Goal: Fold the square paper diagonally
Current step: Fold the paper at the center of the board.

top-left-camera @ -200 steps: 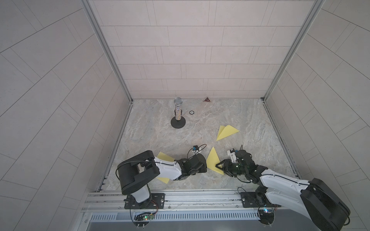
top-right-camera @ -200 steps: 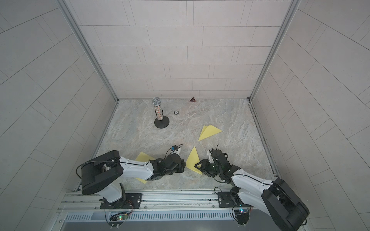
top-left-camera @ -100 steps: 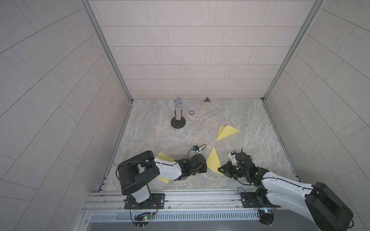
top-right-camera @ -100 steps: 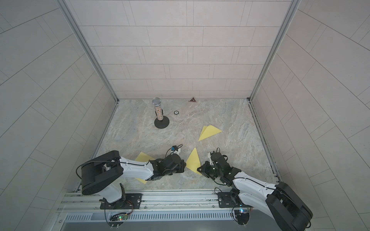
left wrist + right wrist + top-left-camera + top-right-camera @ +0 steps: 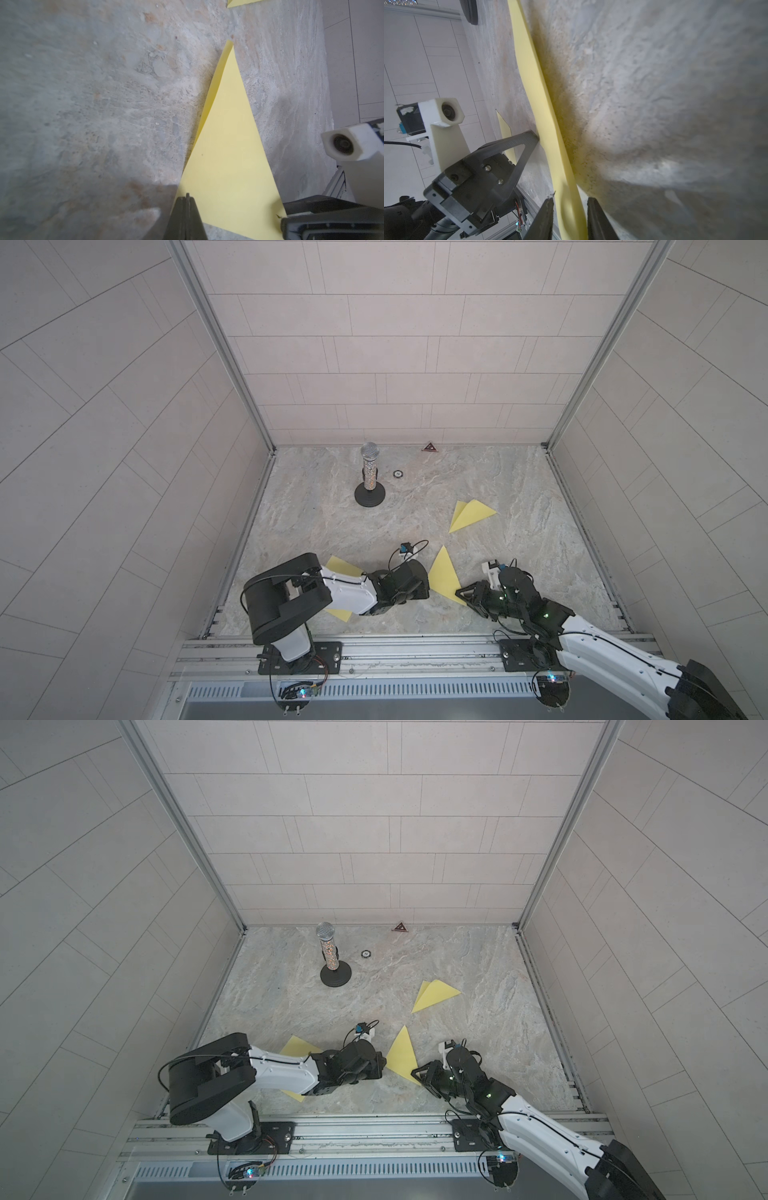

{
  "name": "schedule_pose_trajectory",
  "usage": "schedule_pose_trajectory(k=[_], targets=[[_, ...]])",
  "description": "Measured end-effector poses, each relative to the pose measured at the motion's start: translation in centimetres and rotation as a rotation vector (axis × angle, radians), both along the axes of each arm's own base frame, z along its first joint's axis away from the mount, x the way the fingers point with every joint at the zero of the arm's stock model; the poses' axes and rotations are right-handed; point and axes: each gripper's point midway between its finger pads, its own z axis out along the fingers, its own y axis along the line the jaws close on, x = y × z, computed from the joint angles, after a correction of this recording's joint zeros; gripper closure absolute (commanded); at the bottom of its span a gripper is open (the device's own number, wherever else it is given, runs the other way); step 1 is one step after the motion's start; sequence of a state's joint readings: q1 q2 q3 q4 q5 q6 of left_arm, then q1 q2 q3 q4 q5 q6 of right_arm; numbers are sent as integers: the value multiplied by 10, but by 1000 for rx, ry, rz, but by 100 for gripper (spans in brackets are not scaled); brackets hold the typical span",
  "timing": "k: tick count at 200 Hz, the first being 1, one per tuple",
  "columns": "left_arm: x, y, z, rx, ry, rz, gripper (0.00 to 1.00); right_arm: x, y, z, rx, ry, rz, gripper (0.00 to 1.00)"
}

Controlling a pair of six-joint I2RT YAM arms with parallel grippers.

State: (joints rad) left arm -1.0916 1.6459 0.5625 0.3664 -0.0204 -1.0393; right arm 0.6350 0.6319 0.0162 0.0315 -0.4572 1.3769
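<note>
1. Both top views: the folded yellow paper triangle (image 5: 444, 578) lies on the grey stone table (image 5: 332, 531), between the left pincer (image 5: 428, 595) and the right pincer (image 5: 460, 594).
2. Left wrist view: your left pincer (image 5: 188, 200) is shut tight and touches the paper's corner. Keep pressing so nothing slides.
3. Right wrist view: your right pincer (image 5: 570, 199) stands apart, with the paper's edge between. Squeeze gently.
4. Since a second ago, the right pincer has pulled back a little. The paper stayed put.

Soft even light, blurred wrist-view edges

The folded paper (image 5: 444, 578) lies on the table (image 5: 332, 531) between left tool (image 5: 187, 197) and right tool (image 5: 462, 594), another paper (image 5: 471, 514) farther back.
</note>
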Motion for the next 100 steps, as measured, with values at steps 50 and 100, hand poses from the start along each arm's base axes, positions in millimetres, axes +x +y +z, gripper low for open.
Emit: schedule_pose_trajectory(k=[50,100], targets=[[0,0,0,-3,-1,0,100,1,5,15,59,-37,-13,75],[0,0,0,-6,-3,0,100,-5,8,10,47,-16,5,89]])
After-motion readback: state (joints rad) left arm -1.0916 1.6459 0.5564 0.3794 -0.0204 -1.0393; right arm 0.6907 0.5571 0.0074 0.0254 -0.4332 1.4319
